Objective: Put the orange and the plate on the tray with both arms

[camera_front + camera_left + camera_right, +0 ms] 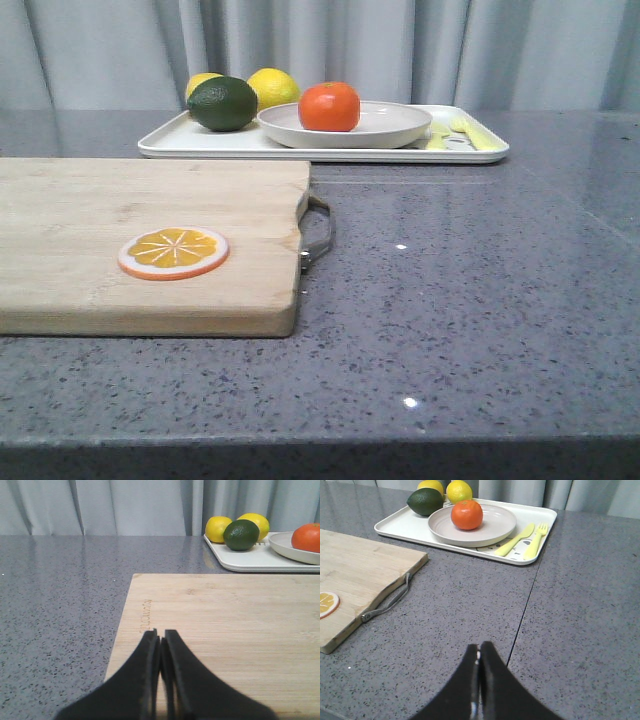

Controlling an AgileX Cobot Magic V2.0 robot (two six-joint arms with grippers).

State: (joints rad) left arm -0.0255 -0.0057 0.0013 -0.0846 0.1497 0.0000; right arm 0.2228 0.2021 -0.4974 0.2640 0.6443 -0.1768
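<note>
One orange [328, 106] sits in one plate [392, 128] on the single tray [180, 143] near the tabletop's [470, 290] far edge. Two lemons [273, 87] and one lime [222, 103] share the tray. Left gripper [161, 641] and right gripper [479, 652] jaws are pressed together, empty.

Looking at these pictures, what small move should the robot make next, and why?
Probably none beyond holding both arms back: the orange already sits on the plate, and the plate lies on the tray. The left gripper and right gripper are shut, empty, away from the tray.
</note>
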